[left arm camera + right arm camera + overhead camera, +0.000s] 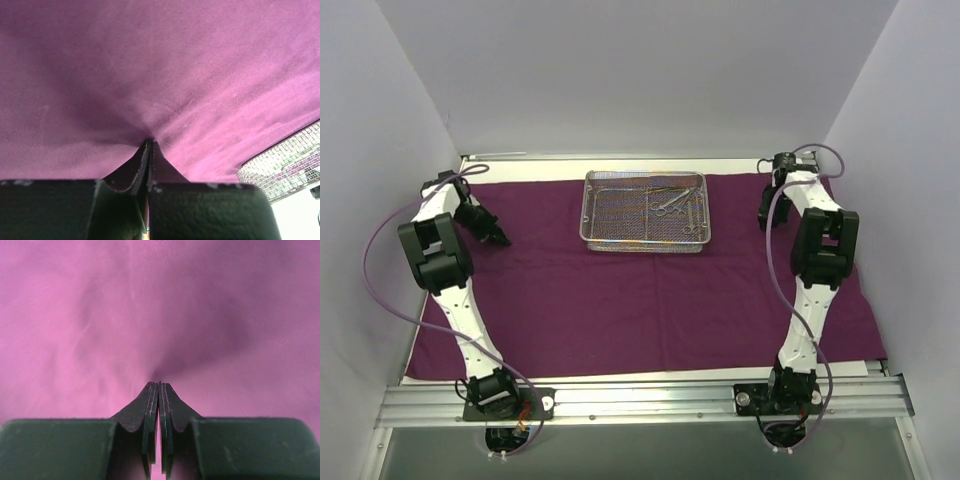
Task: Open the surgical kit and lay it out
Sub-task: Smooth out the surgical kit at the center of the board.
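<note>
Two grippers are shut, and both work at cloth level. The left gripper [150, 142] has its black jaws pressed together, and fine creases in the cloth wrap [650, 300] run into the tips, so it looks to be pinching a small fold of fabric. The right gripper [159, 384] is closed the same way, with soft puckers gathering at its tips. I judge that it nips the cloth too, though less plainly.

Measured from the wire-mesh tray [644, 247], the left gripper sits off its left end and a little toward the arm bases. The right gripper sits off its right end, by the cloth's far right corner. The tray lies between them with its long axis running left to right, so each arm would reach it sideways across the cloth. The instruments [677, 203] are in the tray's right half, lying roughly along that axis, and this puts the right arm nearer to them.

The cloth is dark purple, matte and finely woven. It lies spread almost flat under the tray and looks limp enough to drag if tugged. The tray is a shallow rectangle of shiny silver mesh with a raised rim. The instruments are slim, bright steel with ring handles. They look hard and slippery, and thin enough to need a precise pinch.
</note>
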